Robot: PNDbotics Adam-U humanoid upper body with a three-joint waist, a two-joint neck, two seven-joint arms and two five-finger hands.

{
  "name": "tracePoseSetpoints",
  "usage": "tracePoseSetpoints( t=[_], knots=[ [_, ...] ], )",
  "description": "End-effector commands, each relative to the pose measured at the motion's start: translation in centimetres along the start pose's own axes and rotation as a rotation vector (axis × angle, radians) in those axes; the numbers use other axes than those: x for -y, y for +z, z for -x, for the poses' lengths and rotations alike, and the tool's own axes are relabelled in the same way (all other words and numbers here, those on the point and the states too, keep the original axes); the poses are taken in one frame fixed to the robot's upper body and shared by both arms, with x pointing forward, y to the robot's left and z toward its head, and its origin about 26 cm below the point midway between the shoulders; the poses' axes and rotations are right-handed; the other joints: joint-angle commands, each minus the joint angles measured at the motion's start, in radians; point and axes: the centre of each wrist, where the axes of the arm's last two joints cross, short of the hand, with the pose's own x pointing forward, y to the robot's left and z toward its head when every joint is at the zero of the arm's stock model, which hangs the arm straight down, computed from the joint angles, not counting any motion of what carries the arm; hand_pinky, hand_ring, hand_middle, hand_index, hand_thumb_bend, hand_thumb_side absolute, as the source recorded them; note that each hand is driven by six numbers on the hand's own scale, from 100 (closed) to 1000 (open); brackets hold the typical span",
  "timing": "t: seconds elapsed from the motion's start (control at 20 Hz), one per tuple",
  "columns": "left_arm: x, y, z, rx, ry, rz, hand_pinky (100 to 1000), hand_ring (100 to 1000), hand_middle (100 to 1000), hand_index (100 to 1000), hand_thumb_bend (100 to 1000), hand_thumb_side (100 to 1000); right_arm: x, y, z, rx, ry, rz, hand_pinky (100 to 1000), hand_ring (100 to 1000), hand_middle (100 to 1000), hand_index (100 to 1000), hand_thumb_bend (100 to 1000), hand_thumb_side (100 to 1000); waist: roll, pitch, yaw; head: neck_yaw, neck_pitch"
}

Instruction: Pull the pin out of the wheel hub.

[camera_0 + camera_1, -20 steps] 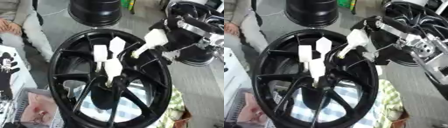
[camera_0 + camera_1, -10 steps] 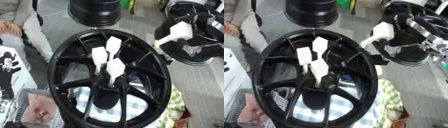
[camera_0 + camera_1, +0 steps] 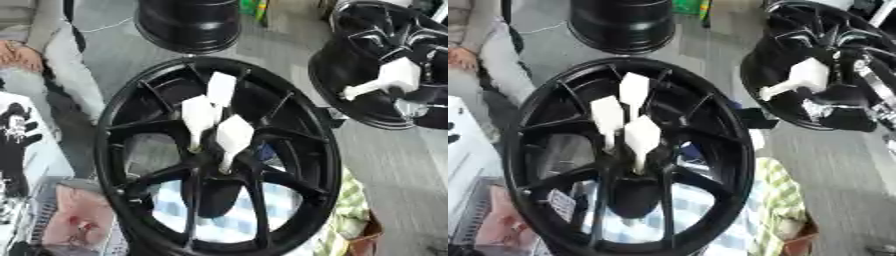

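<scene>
Pulled pin (image 3: 391, 80) — now in right hand (image 3: 852, 75), off hub (image 3: 219, 162).

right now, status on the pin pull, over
Right hand shut on one white pin, held clear above the second wheel. Left hand in view. Three white pins still stand in the wheel hub. Nothing in the way.

Even, diffuse daylight; soft blur throughout; faint sheen on black wheel hub (image 3: 289, 125); right hand (image 3: 833, 75) perhaps motion-smeared.
</scene>
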Motion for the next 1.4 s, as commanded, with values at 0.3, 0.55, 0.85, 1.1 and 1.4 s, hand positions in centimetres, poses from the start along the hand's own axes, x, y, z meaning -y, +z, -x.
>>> tracePoseSetpoints(
  t=[0.3, 0.55, 0.85, 1.1, 1.4],
  knots=[
    [-0.4, -0.5, -0.9, 0.032, 0.001, -0.008, 686, 719, 680, 789, 295, 644, 0.9, 2.0, 5.6, -0.221, -0.012, 0.174, 571, 569, 458, 567, 100, 162, 0.013, -0.009, 0.000, 0.000, -0.003],
    [-0.4, -0.5, -0.9, 0.032, 0.003, -0.006, 686, 720, 680, 789, 285, 647, 0.2, 2.8, 8.7, -0.369, -0.006, 0.196, 572, 574, 466, 581, 100, 170, 0.015, -0.010, 0.001, -0.005, -0.004],
    [-0.4, -0.5, -0.9, 0.033, 0.003, -0.004, 686, 720, 680, 789, 285, 646, -0.3, 2.6, 10.1, -0.422, -0.014, 0.200, 580, 588, 497, 616, 100, 176, 0.017, -0.008, 0.004, -0.011, -0.006],
    [-0.3, -0.6, -1.1, 0.037, 0.003, -0.003, 685, 720, 680, 789, 284, 647, -0.8, 1.4, 11.1, -0.534, 0.029, 0.222, 588, 601, 546, 688, 100, 174, 0.018, -0.007, 0.010, -0.018, -0.009],
    [-0.4, -0.5, -1.0, 0.033, 0.004, -0.006, 685, 720, 680, 789, 284, 646, -1.6, 0.9, 12.6, -0.655, 0.029, 0.298, 612, 663, 720, 874, 100, 217, 0.023, -0.008, 0.006, -0.017, -0.011]
  ],
)
